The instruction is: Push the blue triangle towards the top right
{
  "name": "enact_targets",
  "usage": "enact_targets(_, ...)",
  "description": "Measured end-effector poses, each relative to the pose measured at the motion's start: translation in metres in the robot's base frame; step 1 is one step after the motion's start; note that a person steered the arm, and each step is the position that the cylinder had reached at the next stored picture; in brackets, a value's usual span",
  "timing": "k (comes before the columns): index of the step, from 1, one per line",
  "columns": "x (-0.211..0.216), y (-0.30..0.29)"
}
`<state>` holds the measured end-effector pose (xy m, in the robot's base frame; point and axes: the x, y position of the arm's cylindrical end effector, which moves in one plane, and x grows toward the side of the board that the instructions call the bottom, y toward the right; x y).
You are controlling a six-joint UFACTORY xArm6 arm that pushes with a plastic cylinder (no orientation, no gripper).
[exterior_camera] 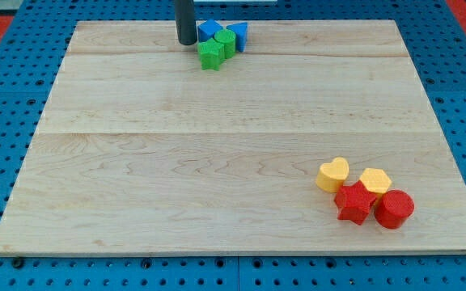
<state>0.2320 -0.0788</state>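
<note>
The blue triangle point(239, 33) lies near the top edge of the wooden board point(176, 162), a little left of centre. It has a second blue block point(208, 30) close on its left and touches the nearer of two green blocks point(226, 42) point(211, 55) in front. My tip point(187, 42) stands just left of this cluster, close beside the second blue block and apart from the triangle.
At the view's bottom right sits another cluster: a yellow heart point(332, 174), a yellow hexagon-like block point(374, 180), a red star point(353, 202) and a red cylinder point(394, 208). A blue pegboard surrounds the board.
</note>
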Motion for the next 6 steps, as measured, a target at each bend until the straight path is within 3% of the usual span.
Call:
enact_targets(1,-0.022,0.005)
enact_targets(3,0.001,0.156)
enact_targets(4,0.001,0.168)
enact_targets(5,0.001,0.083)
enact_targets(6,-0.036,0.083)
